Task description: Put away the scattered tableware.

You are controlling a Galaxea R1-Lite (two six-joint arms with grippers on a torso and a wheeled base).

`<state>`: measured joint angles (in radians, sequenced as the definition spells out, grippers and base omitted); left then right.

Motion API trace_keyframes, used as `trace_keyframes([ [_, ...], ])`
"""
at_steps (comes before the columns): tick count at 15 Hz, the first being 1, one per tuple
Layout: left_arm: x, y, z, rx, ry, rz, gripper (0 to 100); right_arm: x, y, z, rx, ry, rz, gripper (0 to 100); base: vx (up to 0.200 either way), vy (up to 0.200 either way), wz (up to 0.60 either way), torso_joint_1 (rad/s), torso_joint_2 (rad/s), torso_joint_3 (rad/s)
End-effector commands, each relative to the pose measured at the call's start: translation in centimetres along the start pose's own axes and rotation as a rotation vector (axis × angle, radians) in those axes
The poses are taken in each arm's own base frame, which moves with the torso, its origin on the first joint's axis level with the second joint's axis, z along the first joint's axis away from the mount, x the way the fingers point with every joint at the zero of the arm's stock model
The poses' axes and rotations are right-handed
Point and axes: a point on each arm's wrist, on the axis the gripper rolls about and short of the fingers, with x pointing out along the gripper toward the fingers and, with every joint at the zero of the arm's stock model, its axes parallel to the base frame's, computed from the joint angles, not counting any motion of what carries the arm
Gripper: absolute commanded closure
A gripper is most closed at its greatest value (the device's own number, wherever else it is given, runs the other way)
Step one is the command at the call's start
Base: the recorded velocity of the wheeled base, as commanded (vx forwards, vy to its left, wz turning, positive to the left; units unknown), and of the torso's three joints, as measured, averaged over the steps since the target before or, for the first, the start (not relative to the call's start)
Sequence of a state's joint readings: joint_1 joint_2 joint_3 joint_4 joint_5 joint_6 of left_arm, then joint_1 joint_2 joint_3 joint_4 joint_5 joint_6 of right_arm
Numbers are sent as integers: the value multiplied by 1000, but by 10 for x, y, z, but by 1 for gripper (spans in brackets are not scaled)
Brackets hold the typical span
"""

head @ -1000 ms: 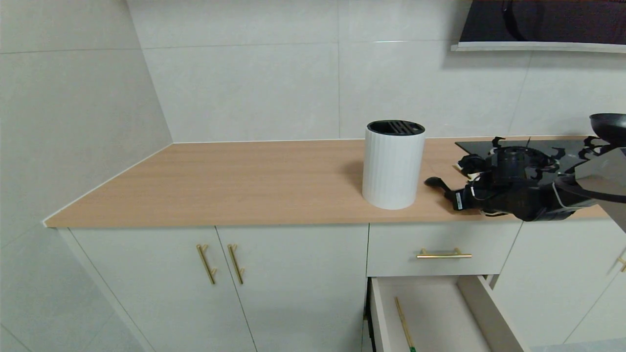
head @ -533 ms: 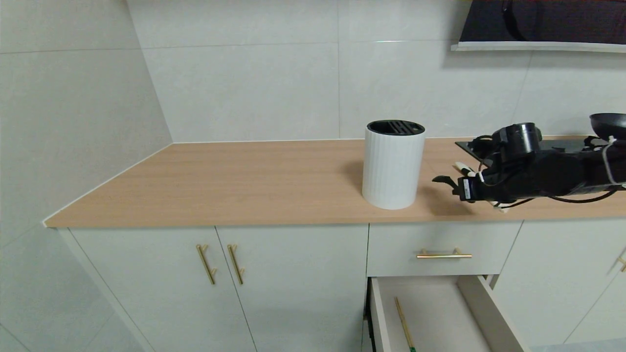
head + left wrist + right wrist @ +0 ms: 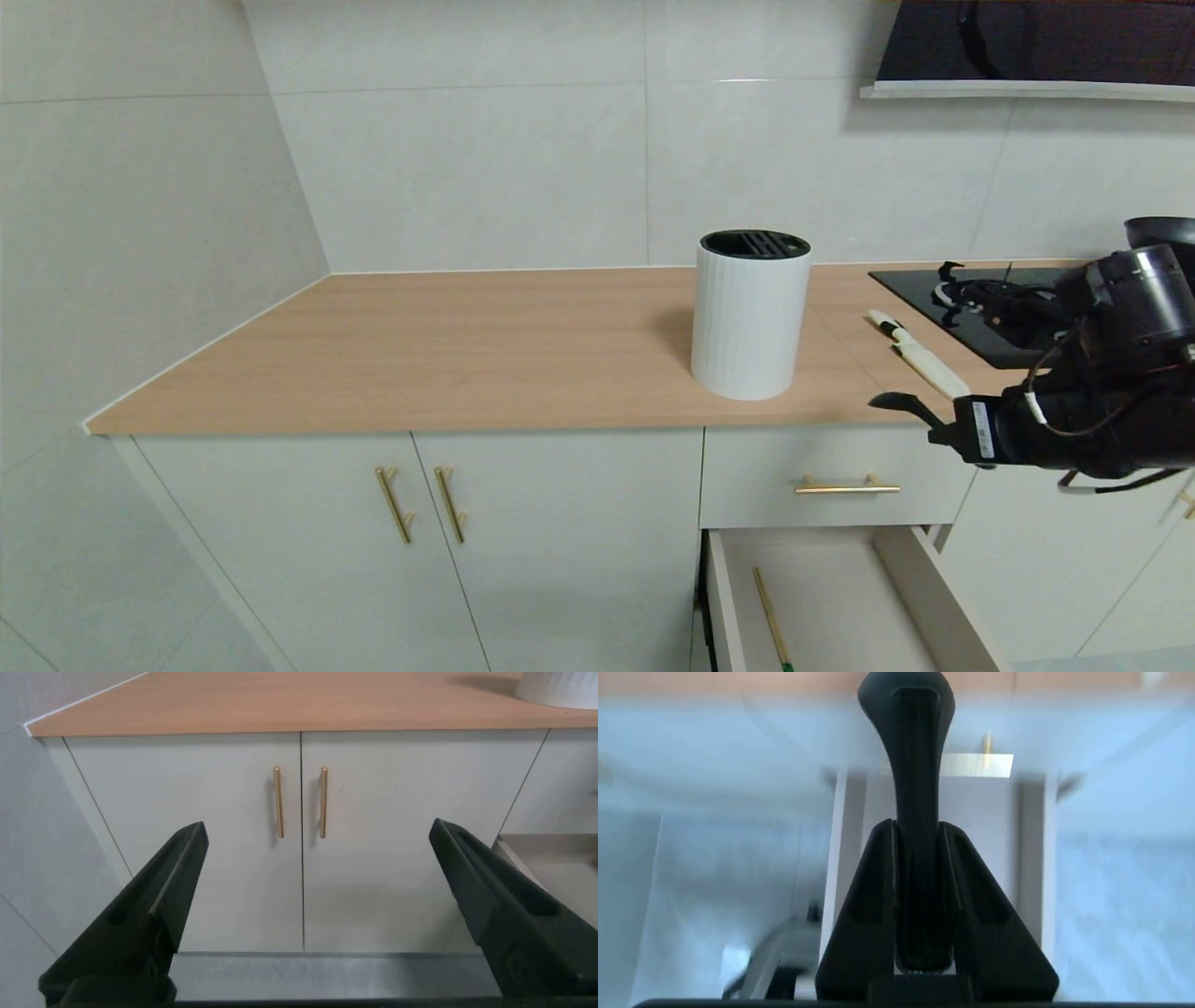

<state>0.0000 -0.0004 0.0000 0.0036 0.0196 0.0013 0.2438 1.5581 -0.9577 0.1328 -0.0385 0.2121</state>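
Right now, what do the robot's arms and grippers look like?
Black throughout. The right arm carries a cylindrical housing, thin looped cables and a white printed label near the right gripper, whose fingers are broad and wedge-shaped. The left gripper has broad wedge-shaped fingers.

Bright, even light; soft, faint shadows

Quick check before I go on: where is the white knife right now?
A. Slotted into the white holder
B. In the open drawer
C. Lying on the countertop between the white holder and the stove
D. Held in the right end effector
C: the white knife lies flat on the countertop, right of the white holder. The right end effector grips what looks like a black utensil instead.
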Motion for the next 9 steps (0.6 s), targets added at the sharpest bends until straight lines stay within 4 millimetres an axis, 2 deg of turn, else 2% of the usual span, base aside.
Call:
trace_keyframes([
  [1,0,0,0,0,0,0,0,-22,-1,-14,-1,-25,17,100,0,0,0,0,0,0],
  [3,0,0,0,0,1,0,0,-14,-3,-24,-9,25,8,100,0,0,0,0,0,0],
  [7,0,0,0,0,0,0,0,4,-1,-28,-16,87,0,100,0,0,0,0,0,0],
  [9,0,0,0,0,1,0,0,6,-1,-28,-17,93,-3,100,0,0,0,0,0,0],
])
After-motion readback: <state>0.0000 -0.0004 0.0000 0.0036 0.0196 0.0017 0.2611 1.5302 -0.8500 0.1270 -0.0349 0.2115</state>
